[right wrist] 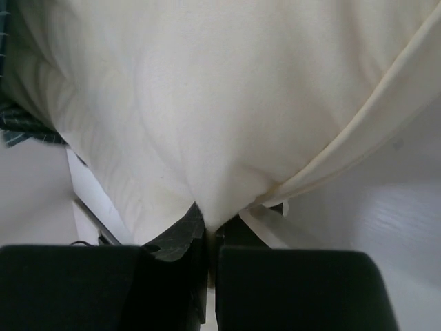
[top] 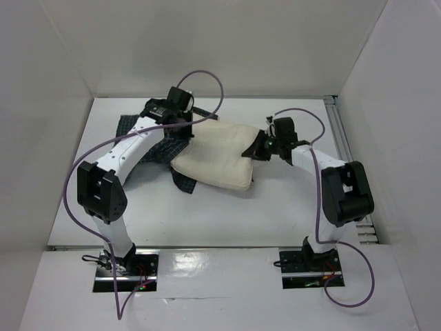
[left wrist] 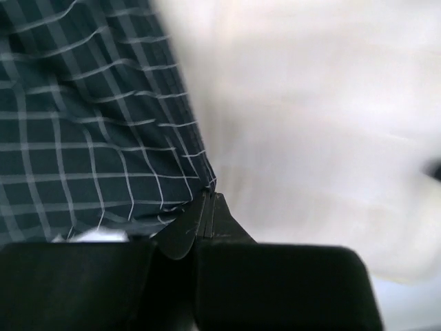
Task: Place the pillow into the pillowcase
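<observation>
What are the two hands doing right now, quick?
Left hand: closed, pinching the pillowcase edge.
Right hand: closed, pinching the pillow.

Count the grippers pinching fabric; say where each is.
2. The left gripper pinches the pillowcase edge beside the pillow; the right gripper pinches the pillow's right end.

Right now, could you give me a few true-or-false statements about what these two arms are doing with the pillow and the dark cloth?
1. The left claw is pinched shut on the pillowcase. True.
2. The right claw hangs open, holding nothing. False: it is shut on the pillow.
3. The pillow is wholly inside the pillowcase. False: most of it lies uncovered on the table.
4. The pillowcase is dark with a light grid check. True.
</observation>
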Tool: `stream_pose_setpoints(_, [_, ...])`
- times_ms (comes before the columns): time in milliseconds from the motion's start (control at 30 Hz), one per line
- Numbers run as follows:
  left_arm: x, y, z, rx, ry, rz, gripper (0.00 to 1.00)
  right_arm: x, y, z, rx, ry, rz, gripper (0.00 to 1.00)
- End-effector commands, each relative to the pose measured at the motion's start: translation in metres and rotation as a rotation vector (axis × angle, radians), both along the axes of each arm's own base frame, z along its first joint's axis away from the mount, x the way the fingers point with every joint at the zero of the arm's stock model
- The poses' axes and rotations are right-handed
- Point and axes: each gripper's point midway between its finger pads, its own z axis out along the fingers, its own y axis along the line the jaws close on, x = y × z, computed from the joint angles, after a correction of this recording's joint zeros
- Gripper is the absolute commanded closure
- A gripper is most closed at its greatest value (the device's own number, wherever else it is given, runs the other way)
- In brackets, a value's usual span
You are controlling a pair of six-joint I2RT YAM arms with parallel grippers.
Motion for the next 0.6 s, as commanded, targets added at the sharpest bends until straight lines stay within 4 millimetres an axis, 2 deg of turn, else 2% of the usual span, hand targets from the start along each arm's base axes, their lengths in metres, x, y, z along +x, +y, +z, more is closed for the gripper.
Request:
stream_pose_setpoints(0, [-0.006, -0.095, 0.082, -0.336, -0.093, -0.297, 1.00, 0.032, 0.038, 0.136, 0.110, -0.368, 0.088, 1.00])
stream_pose_setpoints(33, [-0.006, -0.103, 0.114, -0.391, -0.138, -0.329, 1.00, 0.035, 0.035, 0.156, 0.094, -0.431, 0.080, 1.00])
stream_pose_setpoints(67, [-0.008, -0.102, 0.127, -0.398, -0.160, -0.333, 1.00, 0.031, 0.030, 0.187, 0.089, -0.504, 0.070, 1.00])
stream_pose_setpoints(133, [-0.008, -0.098, 0.140, -0.392, -0.200, -0.319, 1.00, 0.026, 0.026, 0.200, 0.049, -0.555, 0.054, 1.00])
stream_pose_setpoints(167, [-0.002, -0.091, 0.138, -0.383, -0.206, -0.297, 1.00, 0.017, 0.023, 0.195, 0.043, -0.536, 0.055, 1.00])
stream_pose_setpoints(200, [-0.003, -0.085, 0.125, -0.349, -0.179, -0.280, 1.00, 0.010, 0.025, 0.188, 0.032, -0.521, 0.072, 1.00])
stream_pose_setpoints(233, [-0.003, -0.076, 0.108, -0.322, -0.128, -0.252, 1.00, -0.001, 0.026, 0.163, 0.015, -0.455, 0.086, 1.00])
stream_pose_setpoints(267, [-0.004, -0.070, 0.099, -0.312, -0.102, -0.237, 1.00, -0.008, 0.023, 0.155, 0.009, -0.432, 0.087, 1.00])
stream_pose_setpoints(300, [-0.010, -0.065, 0.079, -0.288, -0.056, -0.224, 1.00, -0.014, 0.024, 0.144, -0.005, -0.408, 0.087, 1.00])
stream_pose_setpoints(333, [-0.016, -0.062, 0.069, -0.275, -0.035, -0.228, 1.00, -0.025, 0.021, 0.117, -0.035, -0.351, 0.083, 1.00])
stream_pose_setpoints(367, [-0.019, -0.057, 0.062, -0.257, -0.023, -0.215, 0.97, -0.033, 0.018, 0.112, -0.037, -0.343, 0.083, 1.00])
stream_pose_setpoints(400, [-0.022, -0.053, 0.058, -0.246, -0.017, -0.207, 0.84, -0.037, 0.016, 0.100, -0.045, -0.317, 0.085, 1.00])
stream_pose_setpoints(433, [-0.025, -0.045, 0.056, -0.243, -0.010, -0.191, 0.66, -0.044, 0.017, 0.093, -0.048, -0.304, 0.095, 1.00])
stream_pose_setpoints(467, [-0.024, -0.044, 0.056, -0.258, -0.004, -0.193, 0.50, -0.054, 0.014, 0.073, -0.065, -0.251, 0.100, 1.00])
stream_pose_setpoints(500, [-0.019, -0.036, 0.069, -0.275, -0.033, -0.178, 0.34, -0.059, 0.012, 0.060, -0.078, -0.209, 0.103, 1.00])
stream_pose_setpoints(533, [-0.012, -0.032, 0.076, -0.276, -0.063, -0.177, 0.31, -0.065, 0.015, 0.054, -0.086, -0.210, 0.137, 1.00])
stream_pose_setpoints(567, [-0.007, -0.027, 0.084, -0.275, -0.088, -0.162, 0.29, -0.072, 0.012, 0.038, -0.099, -0.165, 0.141, 1.00])
